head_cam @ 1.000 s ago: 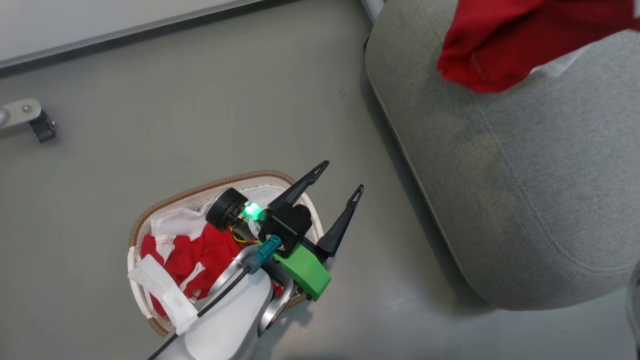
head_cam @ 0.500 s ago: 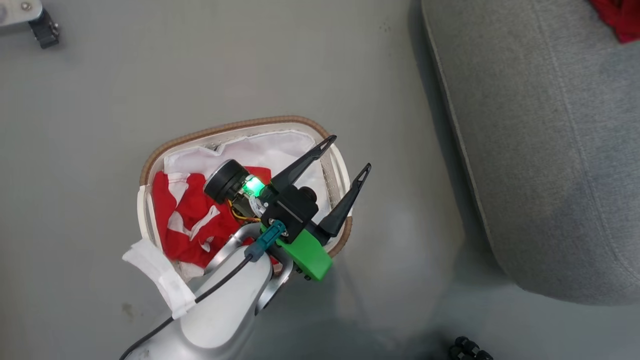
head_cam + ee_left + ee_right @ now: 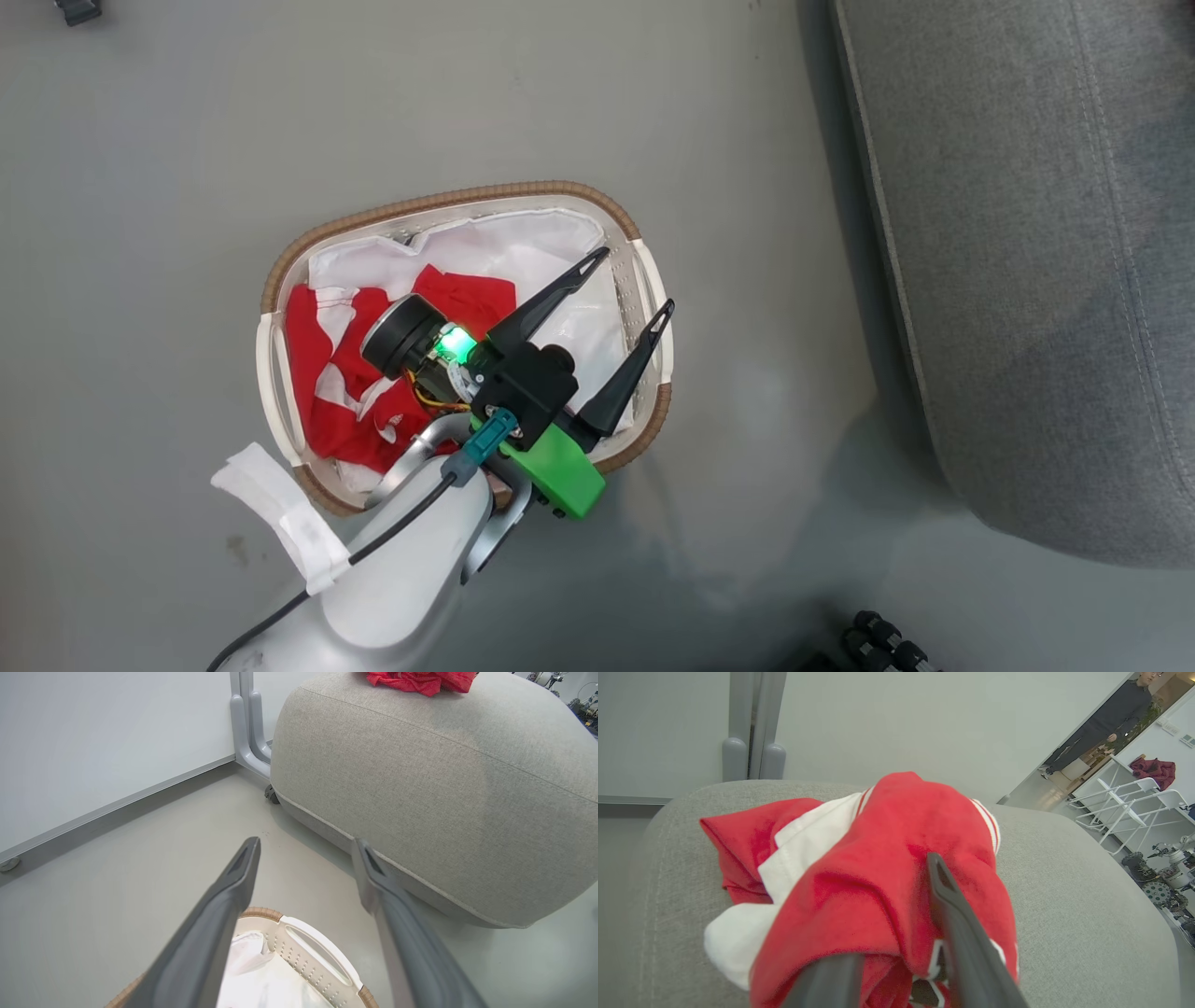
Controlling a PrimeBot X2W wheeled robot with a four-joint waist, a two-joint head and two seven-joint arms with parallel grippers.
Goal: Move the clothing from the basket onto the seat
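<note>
Head view, left to right: basket (image 3: 448, 198) sits on the floor centre-left. The clothing (image 3: 336, 373) is bunched in its left half, red with white panels, partly hidden under the left arm. A plain white sheet (image 3: 523, 257) lines the basket's upper right. Left claw (image 3: 633, 278) hangs over the basket's right side, fingers spread wide with nothing between them. Left wrist view agrees: both fingers well apart, basket handle and rim at bottom centre. Seat (image 3: 1027, 280) takes the right side of the frame, apart from the basket across bare floor. Top right of the left wrist view, a red garment (image 3: 420, 680) lies on top of the seat. In the right wrist view that garment is heaped centre-frame on the seat and draped over the right claw (image 3: 882, 882). One finger shows and the other is partly buried in cloth, so I can't tell if it's clamped or let go. Handling, my read: light, limp, no shape of its own, not fragile. It will drape and trail, and could snag the rim or drag the white sheet out with it. Take hold at a raised fold mid-heap in the red and pinch deep to catch several layers. Stay off the sheet. Lift until the tail clears the rim before swinging right to the seat.
</note>
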